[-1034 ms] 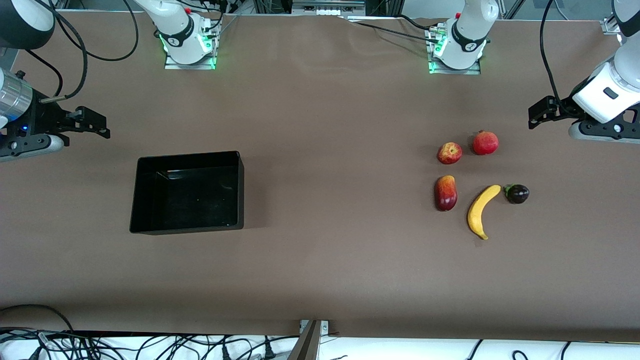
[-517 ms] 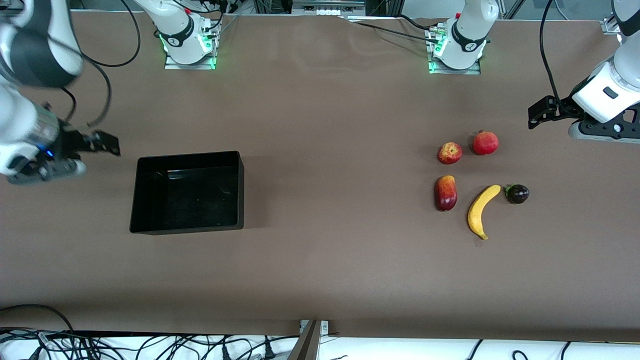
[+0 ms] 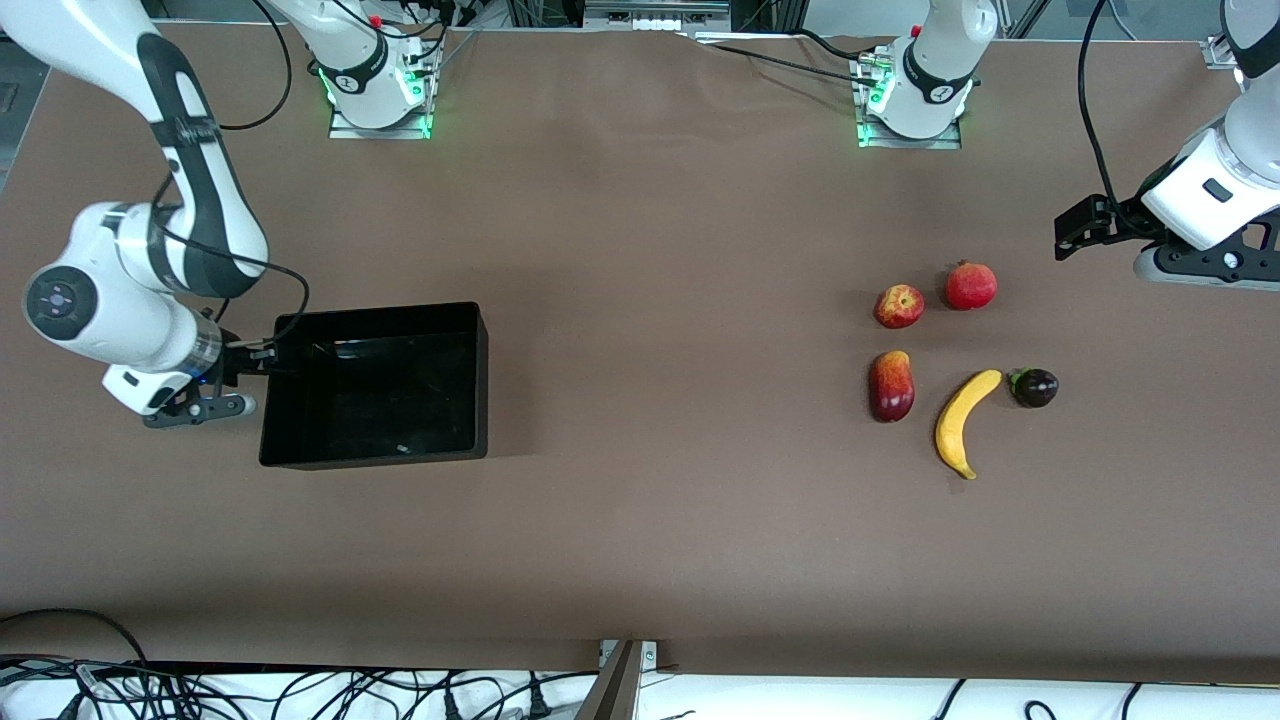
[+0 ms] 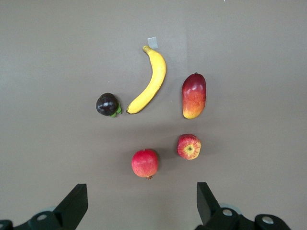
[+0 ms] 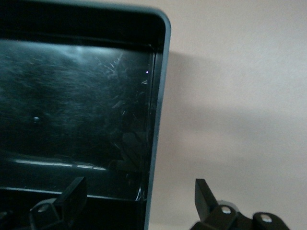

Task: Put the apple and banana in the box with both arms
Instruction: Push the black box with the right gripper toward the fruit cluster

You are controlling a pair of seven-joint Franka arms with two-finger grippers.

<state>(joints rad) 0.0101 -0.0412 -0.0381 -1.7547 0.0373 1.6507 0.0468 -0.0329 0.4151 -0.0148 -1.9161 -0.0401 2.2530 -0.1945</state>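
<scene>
The apple (image 3: 899,306) lies toward the left arm's end of the table, beside a pomegranate. The banana (image 3: 962,422) lies nearer the front camera than the apple. Both also show in the left wrist view: the apple (image 4: 189,146) and the banana (image 4: 149,86). My left gripper (image 3: 1068,235) is open and empty, up over the table at that end (image 4: 141,191). The black box (image 3: 375,308) stands toward the right arm's end. My right gripper (image 3: 268,352) is open and empty at the box's end wall (image 5: 162,72), its jaws astride the rim (image 5: 139,187).
A pomegranate (image 3: 971,286), a dark-red mango-like fruit (image 3: 892,386) and a small dark purple fruit (image 3: 1035,387) lie among the task fruits. The box holds no fruit. Both arm bases stand along the table's edge farthest from the front camera.
My right arm has swung in from the table's end and brought its gripper down to the box's end wall. My left gripper has barely moved. The fruits have not moved.
</scene>
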